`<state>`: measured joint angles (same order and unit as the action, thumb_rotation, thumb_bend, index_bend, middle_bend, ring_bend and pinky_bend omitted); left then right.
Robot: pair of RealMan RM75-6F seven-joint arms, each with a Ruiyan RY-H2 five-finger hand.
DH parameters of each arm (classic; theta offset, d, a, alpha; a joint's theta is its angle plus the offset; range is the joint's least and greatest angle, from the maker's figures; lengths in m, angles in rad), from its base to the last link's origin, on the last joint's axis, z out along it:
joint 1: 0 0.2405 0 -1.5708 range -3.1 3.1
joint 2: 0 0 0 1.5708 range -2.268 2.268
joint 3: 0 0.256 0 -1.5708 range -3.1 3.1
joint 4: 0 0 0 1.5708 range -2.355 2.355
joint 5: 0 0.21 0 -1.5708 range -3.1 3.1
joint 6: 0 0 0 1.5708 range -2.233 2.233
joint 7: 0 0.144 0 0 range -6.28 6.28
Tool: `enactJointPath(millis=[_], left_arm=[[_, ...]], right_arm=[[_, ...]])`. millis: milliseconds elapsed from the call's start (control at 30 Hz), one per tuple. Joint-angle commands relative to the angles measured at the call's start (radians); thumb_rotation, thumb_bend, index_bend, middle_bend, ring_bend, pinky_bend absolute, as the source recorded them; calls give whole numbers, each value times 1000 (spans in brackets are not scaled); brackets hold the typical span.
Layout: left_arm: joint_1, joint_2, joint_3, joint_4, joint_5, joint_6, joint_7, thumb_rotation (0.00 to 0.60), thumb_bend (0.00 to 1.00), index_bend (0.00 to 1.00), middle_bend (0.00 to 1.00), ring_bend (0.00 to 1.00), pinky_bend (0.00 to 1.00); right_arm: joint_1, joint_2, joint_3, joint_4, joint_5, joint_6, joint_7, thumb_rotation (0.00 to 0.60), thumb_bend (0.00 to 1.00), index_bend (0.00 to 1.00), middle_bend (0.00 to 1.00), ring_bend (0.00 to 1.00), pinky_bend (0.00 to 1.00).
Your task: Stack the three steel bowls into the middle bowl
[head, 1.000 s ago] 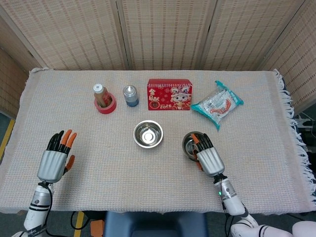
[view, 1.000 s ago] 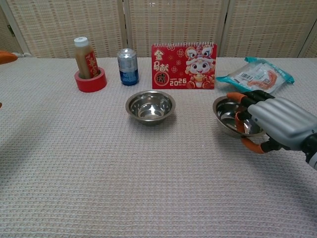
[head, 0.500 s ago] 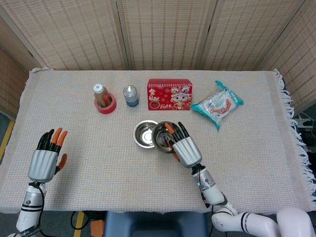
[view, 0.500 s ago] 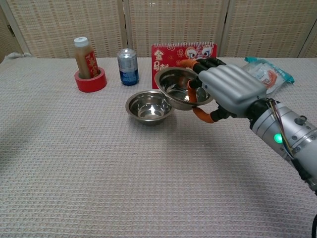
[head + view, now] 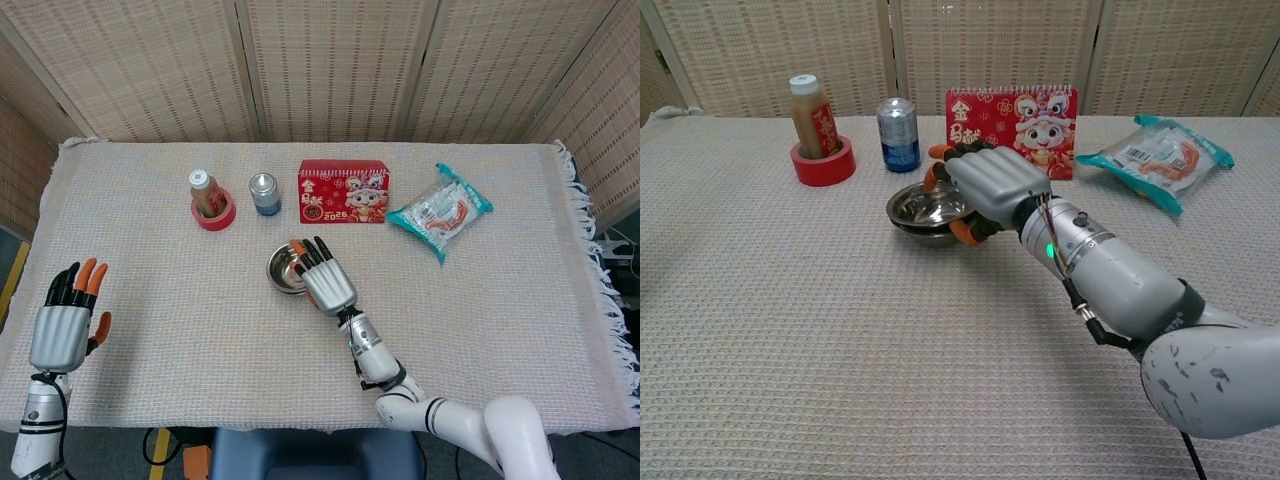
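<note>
R hand [image 5: 326,282] sits over the steel bowl [image 5: 283,271] at table centre, palm down, fingers [image 5: 309,251] extended across the bowl's right and rear rim. In chest view the R hand [image 5: 990,187] covers the bowl's right half; thumb tip [image 5: 962,232] curls under/against the near-right rim of the steel bowl [image 5: 919,209], upper fingers lie across the top. Grip reads as a release: hand opening on bowl. A nested pair lies beneath the hand: a doubled rim shows under the fingers. Only one bowl position is visible on the tablecloth [image 5: 180,330].

L hand [image 5: 62,326] is at the far-left table edge in head view, fingers straight, slightly apart, holding nothing. Not seen in chest view.

Other items, rear row, left to right:
- bottle [image 5: 204,191] standing upright inside red tape roll [image 5: 215,216]; chest view: bottle [image 5: 812,115], red tape roll [image 5: 823,163].
- can [image 5: 264,192] just beside the roll; chest view: can [image 5: 899,133].
- red calendar [image 5: 343,191] directly behind the bowl; chest view: red calendar [image 5: 1012,117], partly occluded at lower left by hand.
- snack packet [image 5: 441,212] well apart to the right; chest view: snack packet [image 5: 1156,152].
</note>
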<state>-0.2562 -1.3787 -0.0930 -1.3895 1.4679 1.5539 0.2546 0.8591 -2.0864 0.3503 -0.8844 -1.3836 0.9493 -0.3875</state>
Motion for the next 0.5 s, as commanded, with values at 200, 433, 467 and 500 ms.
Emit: enactJointPath(millis=[200,433,467,500], left_arm=[[37,30,26,-46,35,35,0,600,436,0,0,0,117],[126,96,80,-92,46,87,-73,600,436,0,0,0,118],[144,105,92,-98,45,93,-96,600,437,0,0,0,118],[156,112,100,-99,47,98,-116,600,438,0,0,0,119]], right_arm=[[-193,252,-100,-419,-10,173,-63,600,198,0,0,0,0],[-416,601,-236,-800,-48,364,-112,600,150,0,0,0,0],[-457,643,-261,-822,-47,403,-117,600,150,0,0,0,0],[-491,672,-281,-836,-49,438,-120,600,149,0,0,0,0]])
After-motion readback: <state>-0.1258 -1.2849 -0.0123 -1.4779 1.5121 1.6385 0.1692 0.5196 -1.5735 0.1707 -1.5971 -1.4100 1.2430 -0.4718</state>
